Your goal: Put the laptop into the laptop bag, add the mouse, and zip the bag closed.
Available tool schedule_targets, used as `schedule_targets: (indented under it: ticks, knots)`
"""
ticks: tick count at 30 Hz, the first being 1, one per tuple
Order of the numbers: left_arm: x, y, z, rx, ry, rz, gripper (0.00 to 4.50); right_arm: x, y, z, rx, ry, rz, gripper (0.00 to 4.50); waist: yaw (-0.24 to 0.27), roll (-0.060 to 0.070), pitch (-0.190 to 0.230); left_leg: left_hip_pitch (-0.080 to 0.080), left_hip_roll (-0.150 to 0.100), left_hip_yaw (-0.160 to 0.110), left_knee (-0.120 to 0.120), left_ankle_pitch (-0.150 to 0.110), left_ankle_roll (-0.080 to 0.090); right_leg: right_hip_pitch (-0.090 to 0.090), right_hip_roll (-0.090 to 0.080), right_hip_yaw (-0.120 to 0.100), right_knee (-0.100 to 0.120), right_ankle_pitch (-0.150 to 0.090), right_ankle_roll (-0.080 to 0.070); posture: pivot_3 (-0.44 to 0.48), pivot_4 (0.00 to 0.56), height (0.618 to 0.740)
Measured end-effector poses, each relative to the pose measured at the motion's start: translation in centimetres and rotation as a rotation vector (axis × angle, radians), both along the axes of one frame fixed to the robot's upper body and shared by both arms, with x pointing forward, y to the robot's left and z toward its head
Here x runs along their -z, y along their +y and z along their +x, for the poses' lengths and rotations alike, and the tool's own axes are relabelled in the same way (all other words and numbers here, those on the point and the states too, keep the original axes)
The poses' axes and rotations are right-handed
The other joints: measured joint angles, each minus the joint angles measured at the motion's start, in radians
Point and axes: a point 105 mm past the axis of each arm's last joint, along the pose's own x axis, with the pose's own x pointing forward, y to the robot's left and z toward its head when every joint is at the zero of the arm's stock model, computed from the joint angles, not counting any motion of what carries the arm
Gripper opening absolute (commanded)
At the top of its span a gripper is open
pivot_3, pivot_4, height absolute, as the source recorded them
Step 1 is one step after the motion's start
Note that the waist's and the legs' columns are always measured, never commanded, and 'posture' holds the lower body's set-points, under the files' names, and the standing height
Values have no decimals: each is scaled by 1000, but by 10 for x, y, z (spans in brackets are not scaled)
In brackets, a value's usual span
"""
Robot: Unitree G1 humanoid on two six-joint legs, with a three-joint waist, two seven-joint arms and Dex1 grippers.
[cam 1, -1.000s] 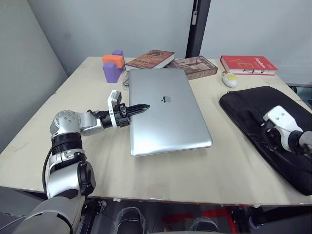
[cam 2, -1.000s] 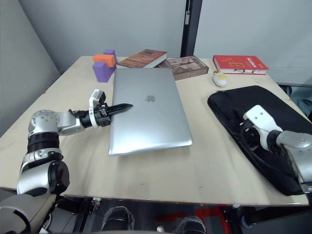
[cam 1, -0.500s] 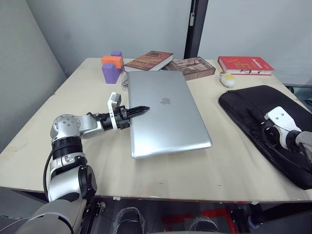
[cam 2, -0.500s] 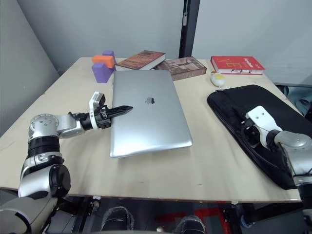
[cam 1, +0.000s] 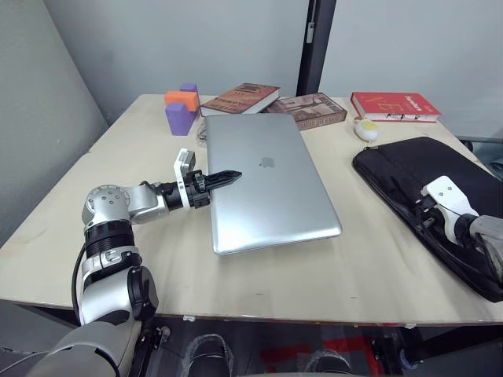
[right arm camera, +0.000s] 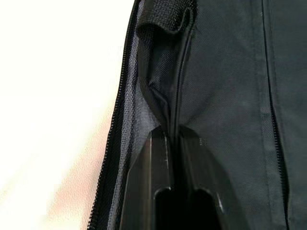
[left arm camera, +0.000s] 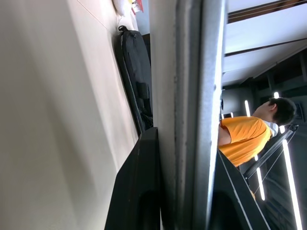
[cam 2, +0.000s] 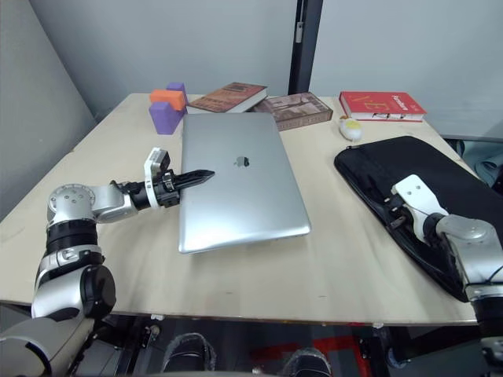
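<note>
The silver laptop [cam 1: 267, 181] was held up shut in the middle of the frame above the wooden table [cam 1: 141, 126]. The left gripper [cam 1: 228, 175] came in from the left of the frame and pinched the laptop's left edge between its two black fingers. The big black laptop bag [cam 1: 440, 192] lay flat at the right side of the frame, well apart from the laptop. Its zipper was open along the near edge, and I could not tell if anything was inside it. The right gripper [right arm camera: 173, 139] sat on the bag and its fingers were squeezed tight on a fold of the bag's cloth by the open zipper. A small white and yellow thing [cam 1: 367, 129] sat above the bag, near a red book [cam 1: 397, 105]. Two more books [cam 1: 275, 100] and some purple and orange blocks [cam 1: 181, 107] lay at the top of the table
</note>
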Motion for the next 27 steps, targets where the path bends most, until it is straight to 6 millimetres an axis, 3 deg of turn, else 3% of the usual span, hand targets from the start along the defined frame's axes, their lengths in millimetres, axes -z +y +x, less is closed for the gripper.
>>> schedule_targets:
  ticks: [4, 7, 20, 27]
  knots:
    - [0, -2, 0, 6, 0, -5, 331, -2, 1, -1, 8, 3, 17, 9, 0, 0, 0, 0, 0, 0, 0, 0, 0, 0, 0, 0, 0, 0, 0, 0, 150, 725]
    - [1, -6, -2, 14, -6, -7, 331, -7, 5, 1, 49, 3, 175, 9, -1, 0, 0, -1, 0, 0, 0, 1, 2, -1, 0, 0, 0, 0, 0, 0, 150, 725]
    - [13, -42, -7, 76, 5, -1, 331, -76, 48, 2, 0, -12, 561, 9, 2, 1, 0, -4, 0, 0, -1, 2, 2, -4, 0, 0, 0, 0, 0, 0, 150, 725]
    - [25, -70, -7, 92, 38, 47, 331, -90, 73, 0, 37, 32, 696, 9, 4, 1, 0, -4, 0, 0, -2, 2, 1, -5, 0, 0, 0, 0, 1, 0, 150, 725]
